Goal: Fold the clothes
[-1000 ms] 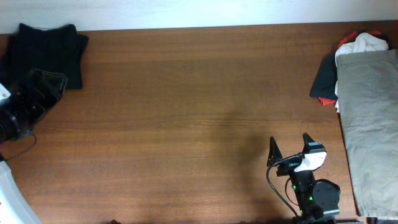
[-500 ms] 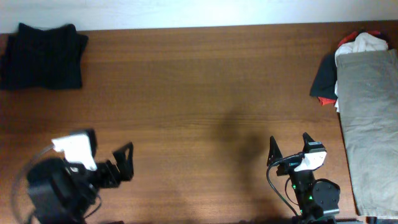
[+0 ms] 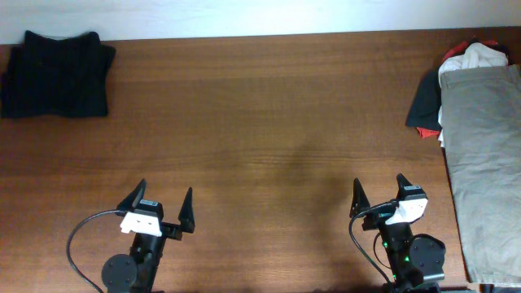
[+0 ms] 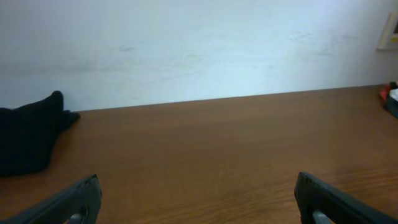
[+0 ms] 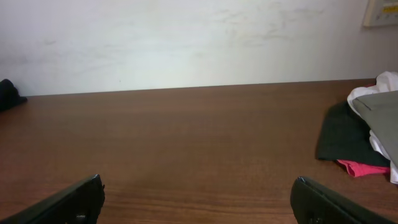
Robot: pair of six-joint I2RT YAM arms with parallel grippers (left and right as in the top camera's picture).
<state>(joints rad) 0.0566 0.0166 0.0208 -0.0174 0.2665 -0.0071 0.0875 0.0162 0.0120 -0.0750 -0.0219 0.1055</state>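
A folded black garment (image 3: 57, 73) lies at the far left corner of the table; it also shows in the left wrist view (image 4: 28, 140). A pile of unfolded clothes sits at the right edge, with a large khaki piece (image 3: 488, 155) on top of white (image 3: 480, 55), black (image 3: 425, 102) and red (image 3: 427, 132) ones; the pile's black piece also shows in the right wrist view (image 5: 348, 137). My left gripper (image 3: 161, 203) is open and empty near the front left. My right gripper (image 3: 379, 191) is open and empty near the front right, left of the pile.
The brown wooden table (image 3: 260, 122) spans the view. A white wall (image 4: 199, 43) stands behind its far edge. A pale plate on the wall (image 5: 380, 12) shows at the upper right of the right wrist view.
My left arm has come away from the black garment at the far left and drawn back to the front edge, gripper open. The right arm has not moved.
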